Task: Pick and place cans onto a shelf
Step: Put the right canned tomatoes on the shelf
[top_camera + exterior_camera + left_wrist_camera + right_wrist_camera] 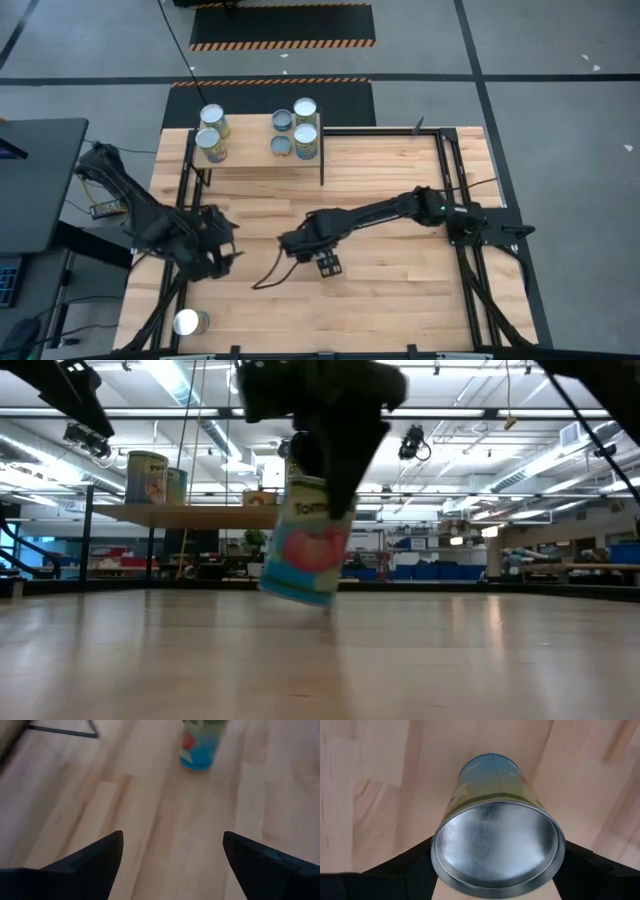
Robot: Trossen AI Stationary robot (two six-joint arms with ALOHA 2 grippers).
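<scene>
One can hangs tilted off the table in the right gripper, fingers clamped on its sides. Rigid, smooth tin, likely slippery; grip mid-body. Left gripper spread wide, empty. Six cans on the shelf; one waits at the table's near-left corner.

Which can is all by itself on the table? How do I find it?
Look at the big wooden table from above and go to the near corner on the left arm's side, far from the shelf. One can stands there alone, silver top up. The other cans are up on the shelf or held in the right gripper.
</scene>
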